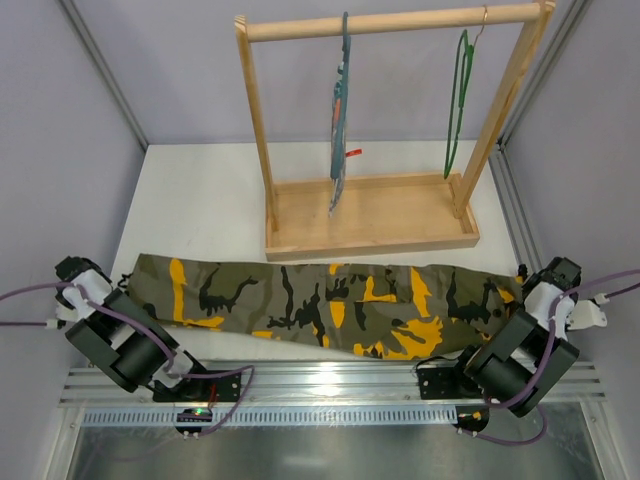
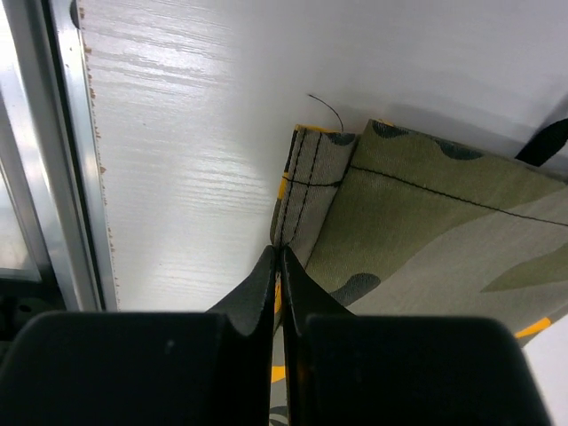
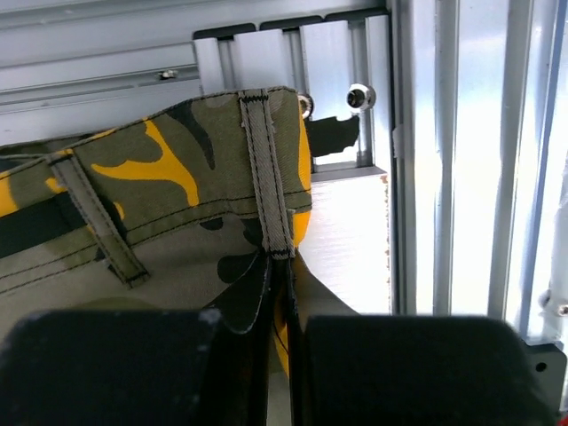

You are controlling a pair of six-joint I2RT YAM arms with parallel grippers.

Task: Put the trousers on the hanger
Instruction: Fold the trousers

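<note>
The camouflage trousers (image 1: 320,305) lie stretched flat across the table in front of the rack, leg hems at the left, waistband at the right. My left gripper (image 1: 118,290) is shut on the hem corner of the trousers (image 2: 417,213); its jaws pinch the fabric edge (image 2: 279,253). My right gripper (image 1: 522,292) is shut on the waistband (image 3: 177,177) just below a belt loop (image 3: 266,177). The green wire hanger (image 1: 458,105) hangs by its hook from the right end of the wooden rail, edge-on to the top view.
The wooden rack (image 1: 370,215) with its tray base stands just behind the trousers. A blue-grey hanger with a striped cloth (image 1: 340,115) hangs at the rail's middle. Aluminium frame rails (image 1: 330,385) run along the near table edge; grey walls enclose the sides.
</note>
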